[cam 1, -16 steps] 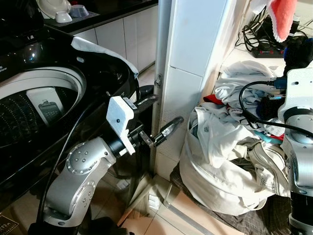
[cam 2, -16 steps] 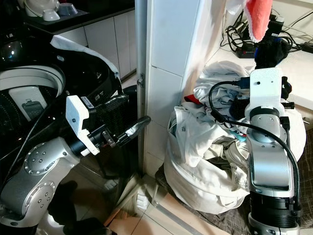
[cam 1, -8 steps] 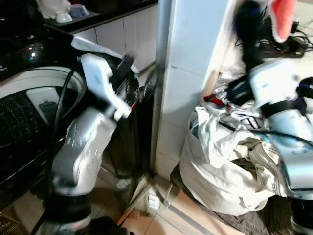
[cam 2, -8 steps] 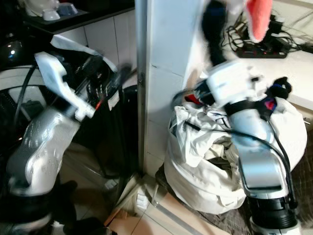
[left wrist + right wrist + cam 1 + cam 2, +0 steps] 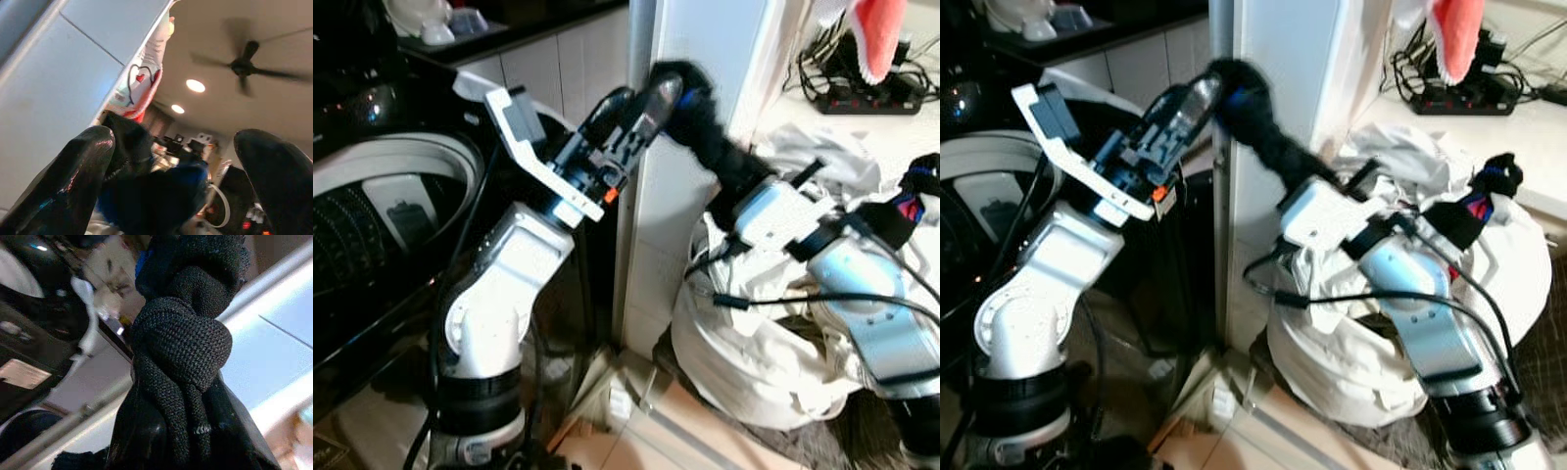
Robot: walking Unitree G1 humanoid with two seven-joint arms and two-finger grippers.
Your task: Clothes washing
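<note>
A black knitted garment [image 5: 181, 347] is bunched around my right gripper [image 5: 683, 100], which is shut on it and held high in front of the white pillar [image 5: 705, 49]. That arm reaches leftward from above the white laundry bag [image 5: 754, 362], which is stuffed with pale clothes. My left gripper [image 5: 636, 106] is raised beside it, fingers open, tips close to the black garment [image 5: 146, 191]; whether they touch it I cannot tell. The top-loading washing machine [image 5: 372, 215] stands on the left with its drum open.
A power strip with cables [image 5: 862, 98] lies on the counter at the right, under a hanging red and white cloth [image 5: 881, 34]. Dishes [image 5: 431, 24] sit on a dark counter behind the machine. The tiled floor [image 5: 636, 431] runs between the machine and the bag.
Both arms have swung up. My right arm rose from over the bag and crossed left with the black garment. My left gripper lifted from low by the pillar to meet it.
</note>
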